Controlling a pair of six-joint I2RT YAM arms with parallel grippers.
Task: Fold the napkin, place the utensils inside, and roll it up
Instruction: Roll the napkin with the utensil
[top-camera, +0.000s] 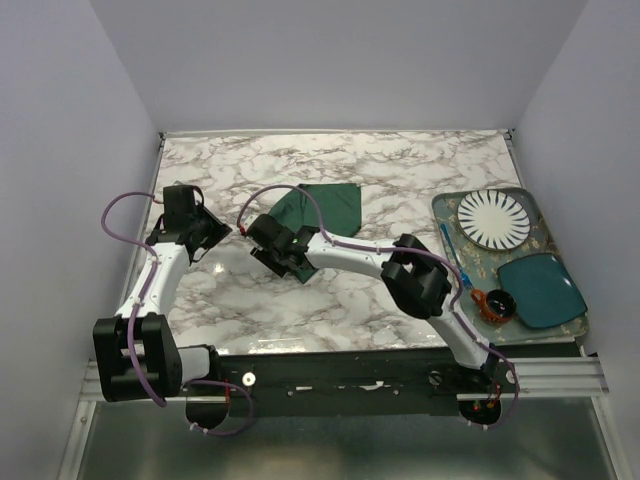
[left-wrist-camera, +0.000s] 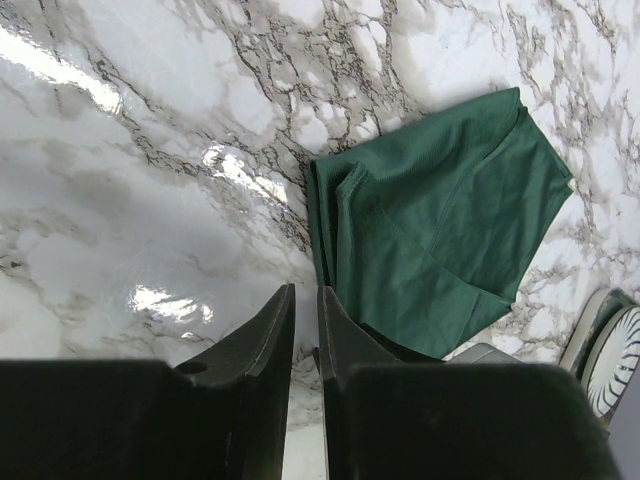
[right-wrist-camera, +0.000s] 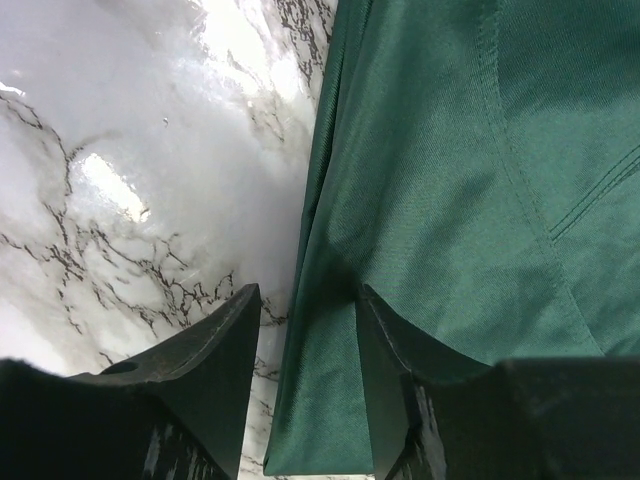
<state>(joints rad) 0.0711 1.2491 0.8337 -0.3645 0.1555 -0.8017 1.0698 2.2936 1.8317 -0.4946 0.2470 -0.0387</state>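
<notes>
Right gripper (right-wrist-camera: 307, 292) first: its jaws are apart, and the edge of the napkin (top-camera: 325, 205) runs up between them. One finger is over the bare table (top-camera: 400, 290) and the other is over the cloth. I don't think it is squeezing the cloth.

Left gripper (left-wrist-camera: 305, 290) has only a thin slit between its jaws, and nothing is in it. It hangs over the table, farther from the tray (top-camera: 548, 225) than the napkin is.

The napkin lies flat on the table, well apart from the tray. It already has layers on top of each other, so I think we are on the folding step, close to its end.

The cloth is longer one way. One long folded edge faces away from the tray. The right gripper is at the side away from the tray, where the stacked edges show.

Next I need to close the right gripper on the napkin's edge and go on folding. I can't find the fork from here. It may be on the tray, but that part is too small for me to tell. When I have it, I should lay it on the cloth and roll the napkin around it.
</notes>
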